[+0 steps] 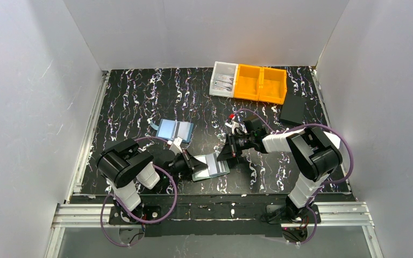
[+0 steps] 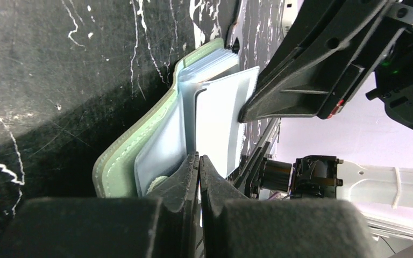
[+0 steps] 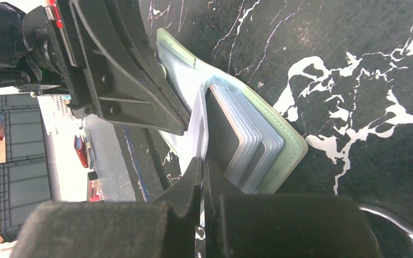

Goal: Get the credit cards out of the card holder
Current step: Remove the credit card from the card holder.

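The sage-green card holder [image 1: 215, 171] lies open on the black table between my two arms, its clear sleeves fanned up. In the left wrist view my left gripper [image 2: 199, 159] is shut on the lower edge of a pale translucent sleeve [image 2: 218, 123] beside the green cover [image 2: 113, 172]. My right gripper [image 3: 201, 162] is shut on the same pale sleeve [image 3: 196, 126] from the other side. A dark credit card [image 3: 223, 129] sits in the front sleeve of the stacked panel [image 3: 255, 148]. Each gripper's black fingers [image 2: 312, 70] [image 3: 123, 80] show in the other's view, tips nearly meeting. Other cards are hidden.
A light-blue flat rectangle with a dark stripe [image 1: 175, 129] lies behind the left gripper. At the back stand a white bin [image 1: 223, 79] and orange bins [image 1: 260, 84], with a black box [image 1: 292, 110] to their right. White walls enclose three sides.
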